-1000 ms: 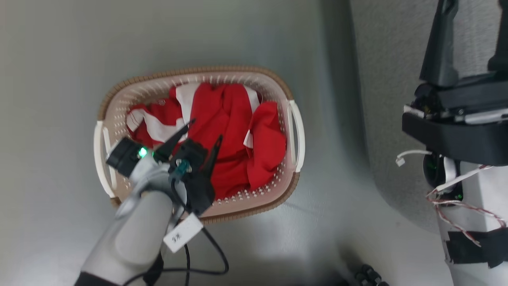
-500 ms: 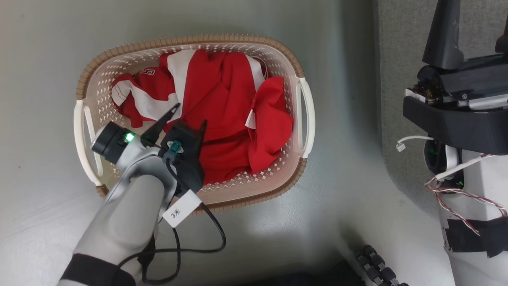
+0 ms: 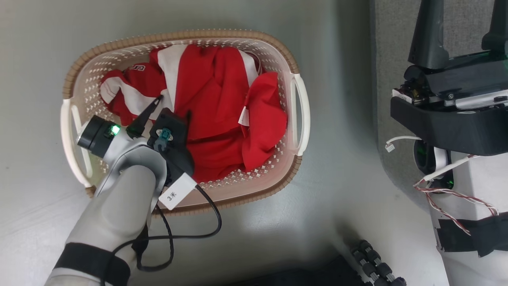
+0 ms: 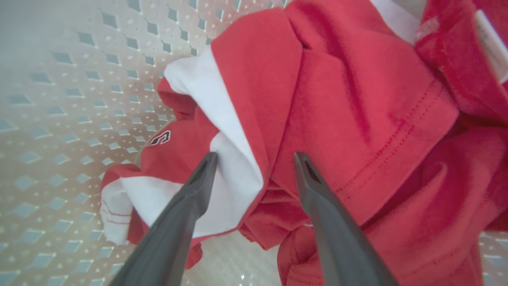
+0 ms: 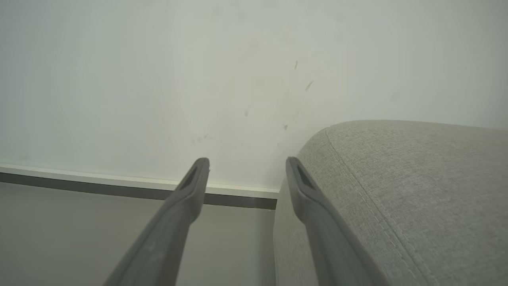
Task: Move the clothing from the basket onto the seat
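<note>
Left wrist view looks into the basket (image 4: pixel 59 99), where the left gripper (image 4: pixel 256 157) hangs close over the clothing (image 4: pixel 357 119). Its jaws are wide open and hold nothing, with a white-and-red fold between the tips. For a good grasp I would go down until both tips sink around this fold, then close firmly on thick cloth, not a thin edge. The right gripper (image 5: pixel 246 163) hovers beside the seat (image 5: pixel 397 178), jaws open and empty.

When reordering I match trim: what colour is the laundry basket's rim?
Brown, woven-look rim on the cream-white perforated plastic basket; head view shows it best.
</note>
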You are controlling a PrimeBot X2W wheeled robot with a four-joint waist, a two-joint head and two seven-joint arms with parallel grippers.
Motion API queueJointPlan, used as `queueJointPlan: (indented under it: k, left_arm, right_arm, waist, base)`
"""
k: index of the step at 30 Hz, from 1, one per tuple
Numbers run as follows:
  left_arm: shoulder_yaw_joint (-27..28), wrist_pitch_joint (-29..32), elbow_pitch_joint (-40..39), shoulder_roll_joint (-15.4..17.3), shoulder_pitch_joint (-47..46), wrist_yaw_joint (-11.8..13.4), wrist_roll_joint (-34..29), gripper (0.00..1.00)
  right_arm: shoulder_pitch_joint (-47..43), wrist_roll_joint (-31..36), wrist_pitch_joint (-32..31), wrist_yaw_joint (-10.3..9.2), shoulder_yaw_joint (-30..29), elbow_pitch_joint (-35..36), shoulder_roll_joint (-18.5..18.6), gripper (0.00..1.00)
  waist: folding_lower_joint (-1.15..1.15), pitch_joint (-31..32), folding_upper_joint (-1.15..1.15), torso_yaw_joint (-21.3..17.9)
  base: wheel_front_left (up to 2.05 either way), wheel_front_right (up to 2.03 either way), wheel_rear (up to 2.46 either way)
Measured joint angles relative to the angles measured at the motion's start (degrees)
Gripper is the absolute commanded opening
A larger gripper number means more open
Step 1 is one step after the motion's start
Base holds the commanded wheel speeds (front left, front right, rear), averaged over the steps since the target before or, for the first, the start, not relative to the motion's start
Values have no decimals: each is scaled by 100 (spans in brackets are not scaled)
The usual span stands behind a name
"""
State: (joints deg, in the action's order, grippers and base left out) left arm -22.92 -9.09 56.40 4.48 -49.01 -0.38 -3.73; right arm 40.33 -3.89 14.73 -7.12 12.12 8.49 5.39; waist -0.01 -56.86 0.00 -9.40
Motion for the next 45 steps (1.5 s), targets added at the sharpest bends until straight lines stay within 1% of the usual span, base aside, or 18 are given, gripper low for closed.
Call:
queueJointPlan:
  k: [1,2,4,7,8,14,18,20,27,30,32,35,38,45]
  left_arm:
    - [3,0,27,-1,-29,47,0,100]
    - [-3,0,63,-5,-59,47,-8,97]
    - [-2,0,120,-14,-121,74,-15,49]
    - [-12,0,220,-25,-187,96,-19,18]
    - [-19,0,247,-30,-212,96,-26,0]
    - [-100,-156,287,-119,-259,79,-24,0]
    - [-49,-324,271,-146,-250,-15,88,0]
    - [-31,-400,250,-144,-237,-22,140,0]
    - [-56,-517,88,-151,16,-271,267,0]
    - [-83,-520,21,-153,103,-303,268,0]
    - [-86,-521,-132,-157,153,-371,349,0]
    - [-87,-521,-257,-158,158,-377,370,0]
    - [-96,-521,-522,-159,196,-479,401,0]
    - [-205,-522,-1209,-89,283,-621,427,0]
  right_arm:
    - [1,0,0,0,8,-3,-1,100]
    - [1,3,0,0,5,-5,-1,100]
    - [2,16,0,0,5,-7,-1,100]
    - [5,23,0,0,8,-23,-3,100]
    - [7,38,0,0,8,-35,-5,100]
    - [9,40,0,0,-48,-174,-8,100]
    - [5,38,0,0,-48,-350,-20,100]
    - [5,36,0,0,-31,-458,-42,100]
    - [-63,-60,0,0,-18,-918,-68,100]
    - [-138,-86,0,3,-21,-1042,-70,100]
    - [-242,-123,0,25,-15,-1217,-71,100]
    - [-315,-132,0,60,3,-1329,-74,100]
    - [-428,-198,0,87,-9,-1492,-74,100]
    - [-615,-292,-1,266,35,-1869,-69,100]
  waist:
    - [0,-9,0,-16]
    - [0,-16,0,-31]
    - [0,-26,0,-52]
    - [0,-32,0,-76]
    - [0,-32,0,-83]
    - [0,20,0,-70]
    - [0,125,0,-20]
    - [0,200,0,10]
    - [0,579,0,133]
    - [0,712,0,169]
    - [0,926,0,227]
    - [0,1074,0,268]
    - [0,1300,0,332]
    - [0,1845,0,488]
  base:
    - [0,0,0]
    - [0,0,0]
    - [0,0,0]
    - [0,0,0]
    - [0,0,0]
    - [0,0,0]
    - [0,0,0]
    - [0,0,0]
    - [0,0,0]
    - [0,0,0]
    - [0,0,0]
    - [0,0,0]
    - [0,0,0]
    - [0,0,0]
